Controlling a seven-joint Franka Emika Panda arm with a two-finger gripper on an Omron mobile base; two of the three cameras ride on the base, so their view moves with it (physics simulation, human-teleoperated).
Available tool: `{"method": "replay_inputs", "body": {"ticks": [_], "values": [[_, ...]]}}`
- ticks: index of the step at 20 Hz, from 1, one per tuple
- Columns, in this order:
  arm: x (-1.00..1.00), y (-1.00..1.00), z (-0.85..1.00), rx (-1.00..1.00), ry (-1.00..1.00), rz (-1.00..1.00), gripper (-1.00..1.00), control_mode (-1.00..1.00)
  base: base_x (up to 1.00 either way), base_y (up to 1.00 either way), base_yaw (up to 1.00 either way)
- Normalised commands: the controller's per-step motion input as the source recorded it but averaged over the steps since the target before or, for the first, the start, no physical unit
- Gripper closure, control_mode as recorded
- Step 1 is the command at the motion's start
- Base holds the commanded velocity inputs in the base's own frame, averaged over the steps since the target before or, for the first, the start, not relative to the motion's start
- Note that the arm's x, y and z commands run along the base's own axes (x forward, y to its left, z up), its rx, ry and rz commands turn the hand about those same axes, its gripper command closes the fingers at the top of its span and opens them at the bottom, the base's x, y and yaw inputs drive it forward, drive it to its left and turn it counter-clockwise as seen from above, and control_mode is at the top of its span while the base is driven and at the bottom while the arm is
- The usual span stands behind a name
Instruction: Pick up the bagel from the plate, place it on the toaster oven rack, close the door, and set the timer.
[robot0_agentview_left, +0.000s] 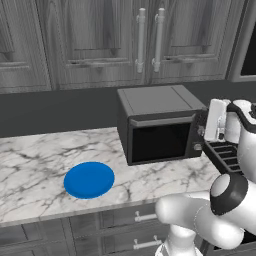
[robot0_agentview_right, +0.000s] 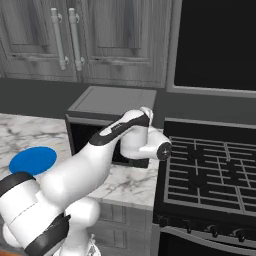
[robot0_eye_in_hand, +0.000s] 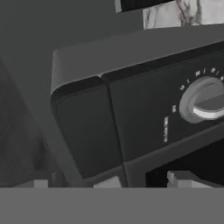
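Note:
The toaster oven (robot0_agentview_left: 157, 125) stands on the marble counter with its door (robot0_agentview_left: 160, 142) shut, dark glass facing me. The blue plate (robot0_agentview_left: 89, 180) (robot0_agentview_right: 32, 160) lies bare to its left. The bagel and the toaster oven rack are hidden. My gripper (robot0_agentview_left: 204, 131) hovers at the oven's right front, at the control panel. In the hand view the gripper (robot0_eye_in_hand: 109, 181) is open with nothing between its tips, and a grey dial (robot0_eye_in_hand: 205, 100) with white marks around it sits on the dark panel just ahead, off to the right.
A black stove (robot0_agentview_right: 210, 175) with grates adjoins the counter on the right. Wood-grain cabinets (robot0_agentview_left: 145, 40) with bar handles hang above. My own arm (robot0_agentview_right: 100, 155) crosses in front of the oven in the right base view.

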Motion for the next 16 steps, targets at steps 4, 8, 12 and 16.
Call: {"method": "replay_inputs", "body": {"ticks": [4, 8, 12, 16], "values": [[-0.63, -0.35, 0.00, 0.09, 0.07, 0.00, -1.00, -1.00, 0.00, 0.00, 0.00], [-0.83, -0.08, 0.00, 0.03, 0.00, 0.00, -1.00, -1.00, 0.00, 0.00, 0.00], [-0.75, 0.00, 0.00, -0.04, 0.00, 0.01, -1.00, -1.00, 0.00, 0.00, 0.00], [-0.33, 0.03, 0.00, -0.15, 0.02, 0.00, -1.00, -1.00, 0.00, 0.00, 0.00]]}}
